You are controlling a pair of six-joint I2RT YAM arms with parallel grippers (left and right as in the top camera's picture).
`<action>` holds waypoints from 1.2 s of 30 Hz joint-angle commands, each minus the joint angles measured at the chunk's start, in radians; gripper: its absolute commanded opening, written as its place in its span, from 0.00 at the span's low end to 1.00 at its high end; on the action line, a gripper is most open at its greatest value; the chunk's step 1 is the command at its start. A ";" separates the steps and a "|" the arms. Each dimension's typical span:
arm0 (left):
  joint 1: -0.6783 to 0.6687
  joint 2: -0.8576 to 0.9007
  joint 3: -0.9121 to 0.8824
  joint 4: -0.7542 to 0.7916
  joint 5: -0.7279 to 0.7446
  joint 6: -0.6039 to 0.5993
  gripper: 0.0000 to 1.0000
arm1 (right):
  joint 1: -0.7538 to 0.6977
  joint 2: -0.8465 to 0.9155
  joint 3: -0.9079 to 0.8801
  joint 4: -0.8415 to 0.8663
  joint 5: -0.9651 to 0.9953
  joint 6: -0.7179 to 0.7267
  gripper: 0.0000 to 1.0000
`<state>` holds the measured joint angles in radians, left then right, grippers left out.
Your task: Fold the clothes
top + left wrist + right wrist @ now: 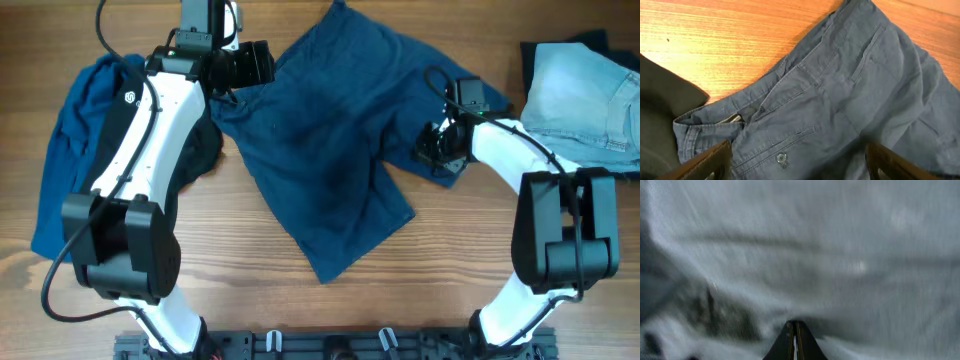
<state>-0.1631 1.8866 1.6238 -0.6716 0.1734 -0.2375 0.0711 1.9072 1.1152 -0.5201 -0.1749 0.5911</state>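
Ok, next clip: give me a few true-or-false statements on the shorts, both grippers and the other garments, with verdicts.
1. The navy shorts lie spread out mid-table. True.
2. The left gripper is clamped shut on the waistband. False: its jaws stand wide open over the waistband.
3. The right gripper is shut, at the shorts' right edge. True; whether it pinches fabric is unclear.
4. The pale denim lies on top of the shorts. False: it lies apart, at the far right.
5. A royal-blue garment lies left of the shorts. True.
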 commanded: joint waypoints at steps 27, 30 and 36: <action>0.003 -0.011 -0.002 0.008 -0.010 0.029 0.86 | -0.144 0.512 0.369 0.574 0.178 -0.225 0.16; 0.003 -0.009 -0.002 0.002 -0.020 0.029 0.87 | -0.149 0.496 0.578 0.350 0.174 -0.253 0.38; 0.004 -0.009 -0.002 -0.056 -0.071 0.092 0.87 | -0.161 0.437 0.969 -0.182 0.068 -0.298 1.00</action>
<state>-0.1631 1.8866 1.6238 -0.7021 0.1417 -0.2195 -0.0742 2.3646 1.9156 -0.5667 -0.0540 0.3275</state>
